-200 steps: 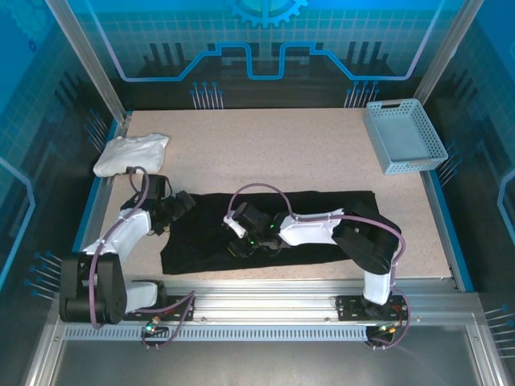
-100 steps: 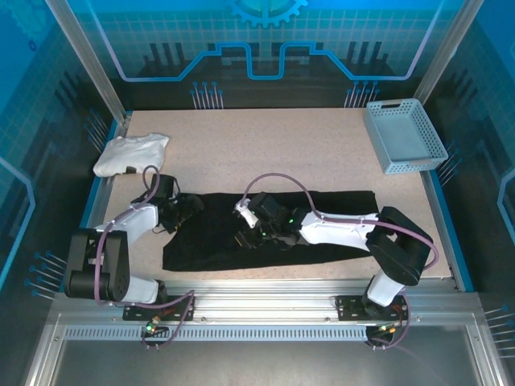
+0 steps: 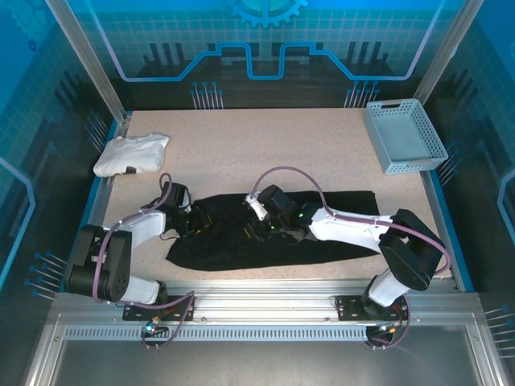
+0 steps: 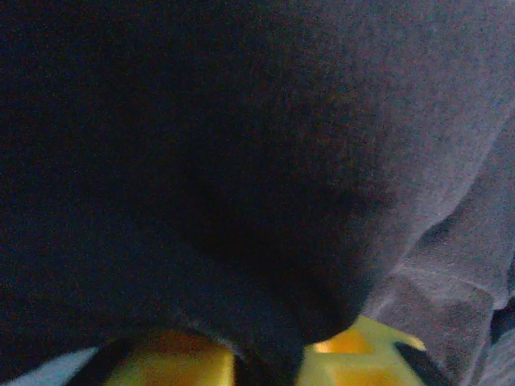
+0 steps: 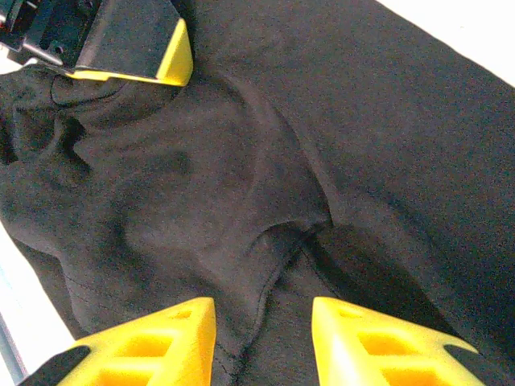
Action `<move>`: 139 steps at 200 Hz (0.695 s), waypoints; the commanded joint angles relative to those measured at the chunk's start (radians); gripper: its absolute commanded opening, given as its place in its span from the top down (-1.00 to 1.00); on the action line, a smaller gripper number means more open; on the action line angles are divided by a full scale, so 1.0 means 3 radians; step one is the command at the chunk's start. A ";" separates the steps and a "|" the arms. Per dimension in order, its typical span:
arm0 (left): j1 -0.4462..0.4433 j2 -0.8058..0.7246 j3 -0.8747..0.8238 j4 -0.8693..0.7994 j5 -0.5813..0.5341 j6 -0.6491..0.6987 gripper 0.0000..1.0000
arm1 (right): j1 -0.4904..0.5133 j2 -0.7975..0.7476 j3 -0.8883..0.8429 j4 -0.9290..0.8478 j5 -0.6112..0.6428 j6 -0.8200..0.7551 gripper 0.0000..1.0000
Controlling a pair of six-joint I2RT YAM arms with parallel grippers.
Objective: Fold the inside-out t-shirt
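The inside-out t-shirt point(image 3: 338, 217) lies as a long black band across the near half of the table, its print hidden. My left gripper point(image 3: 195, 223) is at the band's left end, where the cloth is bunched. In the left wrist view dark cloth point(image 4: 241, 161) covers the lens, and a fold is pinched between the yellow fingers of that gripper point(image 4: 269, 362). My right gripper point(image 3: 256, 231) sits over the middle of the shirt. Its yellow fingers stand apart point(image 5: 264, 346), with a seam ridge of the black cloth point(image 5: 362, 121) running between them. The left gripper's finger point(image 5: 137, 48) shows close by.
A white folded garment point(image 3: 129, 153) lies at the table's far left corner. A light blue basket point(image 3: 404, 135) stands at the far right. Speckled tabletop point(image 3: 282, 145) stretches behind the shirt, framed by metal rails.
My left gripper slid right onto the shirt's left end and closed on the cloth, pushing that end inward. The right gripper shifted slightly right and farther over the shirt.
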 commanded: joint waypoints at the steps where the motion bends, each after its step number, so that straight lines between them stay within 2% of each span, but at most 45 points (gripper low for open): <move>1: -0.0029 0.0043 -0.0147 -0.0052 0.0080 0.0047 0.94 | -0.0035 -0.0136 -0.0048 -0.0105 0.0088 -0.0044 0.25; 5: -0.0029 0.0013 -0.0153 -0.0037 0.0071 0.0046 1.00 | -0.0041 -0.0146 -0.0048 -0.0115 0.0101 -0.0045 0.25; 29: -0.0027 -0.0263 -0.0092 -0.0091 -0.0120 0.0048 1.00 | -0.0107 -0.0251 -0.0068 -0.0179 0.0179 -0.0094 0.24; 63: 0.0000 -0.0576 0.0419 -0.0627 -0.0762 0.0188 1.00 | -0.0366 -0.0502 -0.0145 -0.0215 0.0156 -0.0155 0.19; 112: 0.0330 -0.0353 0.1412 -0.1541 -0.1373 0.0805 1.00 | -0.0838 -0.0877 -0.0335 -0.0165 -0.0023 -0.0174 0.17; 124: 0.0408 -0.0262 0.1671 -0.1767 -0.1645 0.0996 1.00 | -0.0968 -0.0960 -0.0394 -0.0116 -0.0093 -0.0140 0.17; 139: 0.0436 -0.0120 0.2063 -0.2059 -0.2202 0.1272 1.00 | -0.1134 -0.1045 -0.0455 -0.0096 -0.0163 -0.0090 0.17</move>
